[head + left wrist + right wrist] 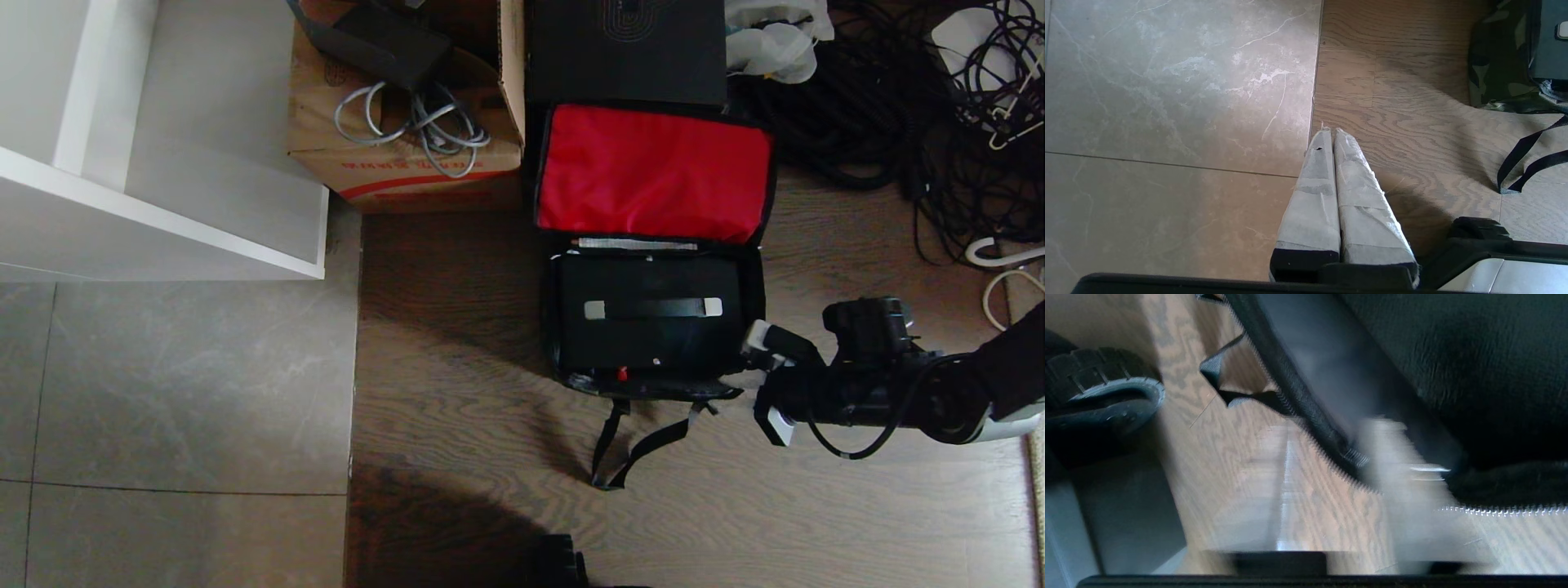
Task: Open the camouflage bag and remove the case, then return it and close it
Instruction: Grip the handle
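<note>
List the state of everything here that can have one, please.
camouflage bag: open, red-lined flap folded back
case: lying inside the bag
left gripper: shut, parked over the floor
right gripper: at the bag's right front corner
cardboard box: open, grey cable over its front flap

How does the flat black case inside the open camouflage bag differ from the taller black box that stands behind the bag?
The case lies inside the open camouflage bag, below the red lining; the black box stands outside, behind the bag's flap. The case has a black handle on silver end mounts; the box shows no handle, only a faint oval line emblem. The case is seen whole, the box is cut off by the picture's edge. Both are black and rectangular.
</note>
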You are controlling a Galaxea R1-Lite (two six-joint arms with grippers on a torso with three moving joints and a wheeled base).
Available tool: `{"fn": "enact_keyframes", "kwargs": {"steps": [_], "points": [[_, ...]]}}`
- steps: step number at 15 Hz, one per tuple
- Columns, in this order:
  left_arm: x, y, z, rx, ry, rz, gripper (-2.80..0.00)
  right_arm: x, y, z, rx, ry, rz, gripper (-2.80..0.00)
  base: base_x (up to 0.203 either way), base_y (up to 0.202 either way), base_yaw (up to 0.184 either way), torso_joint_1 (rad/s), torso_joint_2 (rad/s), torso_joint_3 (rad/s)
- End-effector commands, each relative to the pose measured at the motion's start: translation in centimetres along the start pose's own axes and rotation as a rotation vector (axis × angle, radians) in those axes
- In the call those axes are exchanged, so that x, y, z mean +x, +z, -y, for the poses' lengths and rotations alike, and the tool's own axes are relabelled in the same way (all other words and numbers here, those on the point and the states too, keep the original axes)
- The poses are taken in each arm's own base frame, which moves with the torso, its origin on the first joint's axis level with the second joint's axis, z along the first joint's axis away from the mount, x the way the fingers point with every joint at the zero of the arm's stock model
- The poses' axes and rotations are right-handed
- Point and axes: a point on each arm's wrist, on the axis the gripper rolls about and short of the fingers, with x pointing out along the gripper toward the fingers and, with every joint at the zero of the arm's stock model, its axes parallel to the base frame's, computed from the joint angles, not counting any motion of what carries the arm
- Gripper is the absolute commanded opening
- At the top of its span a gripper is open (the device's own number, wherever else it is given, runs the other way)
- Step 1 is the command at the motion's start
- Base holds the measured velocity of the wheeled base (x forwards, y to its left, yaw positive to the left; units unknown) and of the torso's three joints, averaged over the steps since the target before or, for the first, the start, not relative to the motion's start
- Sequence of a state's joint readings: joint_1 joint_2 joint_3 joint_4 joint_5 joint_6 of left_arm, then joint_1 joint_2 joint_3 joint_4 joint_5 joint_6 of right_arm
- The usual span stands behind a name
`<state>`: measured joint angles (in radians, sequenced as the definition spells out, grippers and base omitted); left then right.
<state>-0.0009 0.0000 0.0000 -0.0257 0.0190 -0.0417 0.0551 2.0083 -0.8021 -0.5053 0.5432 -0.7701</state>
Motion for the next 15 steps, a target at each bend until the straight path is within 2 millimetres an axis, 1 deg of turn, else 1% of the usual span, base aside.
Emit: {"fn": "enact_keyframes", "kwargs": {"steps": [1,4,6,7,9,10,11,12,13,15], "points": [[0.1,-0.2,0.0,-0.001,0.0,-0.007,-2.8,0.4,-0.2,-0.2,-0.005,0.011,0.0,-2.8,0.0,0.0,0.0,0.0,0.0,0.0],[0.1,-0.3,0.0,-0.001,0.001,-0.009,-2.8,0.3,-0.3,-0.9,0.012,0.026,-0.015,-2.8,0.0,0.0,0.0,0.0,0.0,0.0],[0.1,-0.2,0.0,-0.001,-0.001,-0.008,-2.8,0.0,0.0,-1.9,0.04,0.049,-0.021,-2.8,0.0,0.0,0.0,0.0,0.0,0.0],[0.1,-0.3,0.0,-0.001,0.001,-0.009,-2.8,-0.1,0.3,-2.8,0.069,0.073,-0.026,-2.8,0.0,0.0,0.0,0.0,0.0,0.0],[0.1,-0.2,0.0,-0.001,0.001,-0.007,-2.8,-0.2,1.9,-4.5,0.176,0.119,-0.015,-2.8,0.0,0.0,0.0,0.0,0.0,0.0],[0.1,-0.2,0.0,-0.001,0.001,-0.007,-2.8,-0.3,3.1,-5.4,0.233,0.142,-0.001,-2.8,0.0,0.0,0.0,0.0,0.0,0.0],[0.1,-0.2,0.0,-0.001,0.002,-0.007,-2.8,-0.4,4.1,-6.3,0.266,0.166,0.012,-2.8,0.0,0.0,0.0,0.0,0.0,0.0],[0.1,-0.2,0.0,-0.001,0.001,-0.007,-2.8,-0.4,4.7,-7.0,0.282,0.187,0.016,-2.8,0.0,0.0,0.0,0.0,0.0,0.0],[0.1,-0.2,0.0,-0.001,0.002,-0.007,-2.8,-0.5,4.9,-7.4,0.295,0.197,0.016,-2.8,0.0,0.0,0.0,0.0,0.0,0.0],[0.1,-0.2,0.0,-0.001,0.002,-0.009,-2.8,-0.1,5.4,-6.8,0.283,0.183,0.039,-2.8,0.0,0.0,0.0,0.0,0.0,0.0]]}}
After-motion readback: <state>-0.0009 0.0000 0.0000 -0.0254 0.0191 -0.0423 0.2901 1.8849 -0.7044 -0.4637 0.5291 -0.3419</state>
